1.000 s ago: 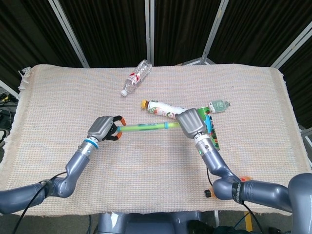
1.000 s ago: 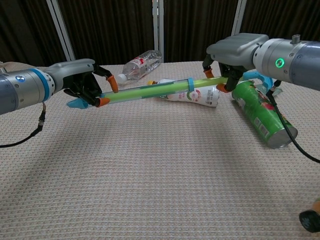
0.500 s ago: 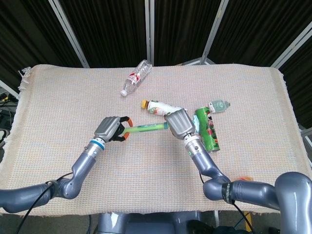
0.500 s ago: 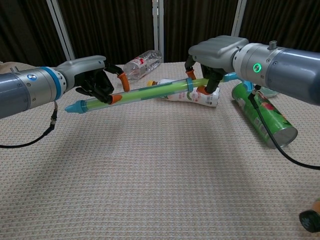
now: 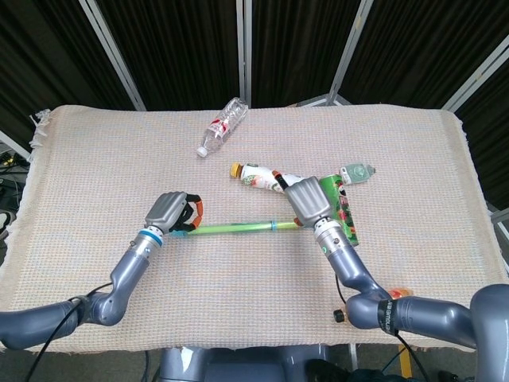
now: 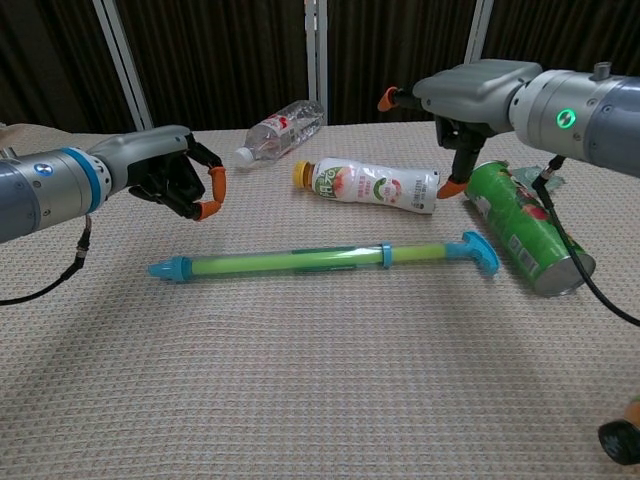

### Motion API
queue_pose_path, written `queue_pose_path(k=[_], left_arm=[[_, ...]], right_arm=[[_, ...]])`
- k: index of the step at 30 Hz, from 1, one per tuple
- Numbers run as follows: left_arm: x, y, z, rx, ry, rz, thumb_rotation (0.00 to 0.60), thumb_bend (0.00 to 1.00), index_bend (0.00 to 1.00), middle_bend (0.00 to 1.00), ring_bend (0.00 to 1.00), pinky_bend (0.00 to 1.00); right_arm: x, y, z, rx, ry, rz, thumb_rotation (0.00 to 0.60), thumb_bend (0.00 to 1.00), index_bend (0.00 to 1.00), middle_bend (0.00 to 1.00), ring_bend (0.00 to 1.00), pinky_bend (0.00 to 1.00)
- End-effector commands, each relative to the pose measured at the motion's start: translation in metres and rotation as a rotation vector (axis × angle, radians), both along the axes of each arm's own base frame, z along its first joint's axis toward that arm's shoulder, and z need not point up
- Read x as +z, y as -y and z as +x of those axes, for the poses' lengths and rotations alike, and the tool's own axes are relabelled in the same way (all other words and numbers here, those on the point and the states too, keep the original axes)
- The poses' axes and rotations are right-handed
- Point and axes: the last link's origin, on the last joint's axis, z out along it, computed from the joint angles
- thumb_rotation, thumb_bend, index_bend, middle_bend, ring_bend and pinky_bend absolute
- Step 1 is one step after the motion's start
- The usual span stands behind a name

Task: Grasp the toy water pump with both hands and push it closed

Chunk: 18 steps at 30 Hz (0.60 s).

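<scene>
The toy water pump (image 5: 235,228) (image 6: 320,260) is a green tube with a cyan nozzle on the left. A cyan ring and a thin rod lead to its cyan handle on the right. It lies flat on the woven cloth, with some rod showing between ring and handle. My left hand (image 5: 171,213) (image 6: 165,180) hovers just above and behind the nozzle end, fingers loosely curved and holding nothing. My right hand (image 5: 306,203) (image 6: 475,95) hangs above the handle end with its fingers spread, apart from the pump.
Behind the pump lies a drink bottle with an orange cap (image 5: 256,175) (image 6: 370,185). A green can (image 5: 340,208) (image 6: 525,230) lies under my right hand. A clear water bottle (image 5: 223,127) (image 6: 280,128) lies further back, and a green-capped bottle (image 5: 356,171) behind the can.
Both hands have let go of the pump, which has dropped from mid-air onto the cloth. The hands have drawn apart, the right one keeping its height and the left moving back.
</scene>
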Motion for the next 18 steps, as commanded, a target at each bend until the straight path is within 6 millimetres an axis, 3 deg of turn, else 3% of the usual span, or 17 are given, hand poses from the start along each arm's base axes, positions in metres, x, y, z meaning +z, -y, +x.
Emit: queue_pose_path(k=[1,3,11,14,18], left_arm=[[0.001,0.002,-0.010,0.012,-0.027,-0.009,0.600,0.37,0.08,0.88,0.83,1.00],[0.007,0.004,-0.016,0.026,-0.012,0.004,0.600,0.30,0.00,0.86,0.83,1.00],[0.062,0.019,-0.047,0.004,-0.023,0.173,0.600,0.28,0.00,0.77,0.74,0.97],[0.089,0.032,-0.064,-0.007,-0.051,0.261,0.600,0.28,0.00,0.70,0.68,0.88],[0.115,0.052,-0.079,-0.019,-0.076,0.345,0.600,0.26,0.00,0.51,0.50,0.62]], right_arm=[[0.015,-0.004,-0.011,-0.009,-0.006,-0.015,0.600,0.00,0.00,1.00,1.00,1.00],[0.029,-0.007,-0.022,-0.020,-0.011,-0.033,0.600,0.00,0.00,1.00,1.00,1.00],[0.099,-0.030,-0.068,-0.049,0.012,-0.127,0.600,0.00,0.00,1.00,1.00,1.00],[0.125,-0.045,-0.093,-0.057,0.024,-0.166,0.600,0.00,0.00,0.99,1.00,1.00],[0.149,-0.065,-0.122,-0.059,0.053,-0.204,0.600,0.00,0.00,0.93,0.97,1.00]])
